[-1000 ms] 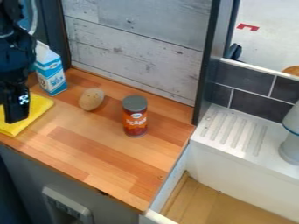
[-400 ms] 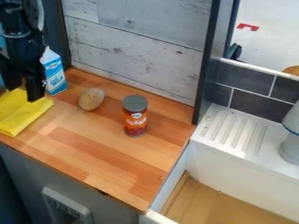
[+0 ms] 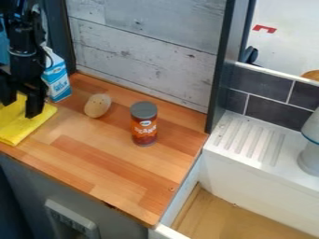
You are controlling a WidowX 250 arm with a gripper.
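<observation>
The black two-finger gripper [image 3: 20, 106] is held open above the yellow fabric cloth [image 3: 24, 123], with its fingers parted and nothing gripped; whether the cloth is touched cannot be told; the cloth is spread by the left edge of the light-brown wooden bench [image 3: 93, 161]; a blue-and-white carton [image 3: 58, 80] is stood upright near the back left corner; a beige, speckled potato [image 3: 98, 106] is set between the carton and an upright, orange-labelled metal can [image 3: 144, 127] with a grey top

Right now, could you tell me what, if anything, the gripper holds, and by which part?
Nothing is held: the gripper has its fingers apart, yellow cloth showing between them.
</observation>
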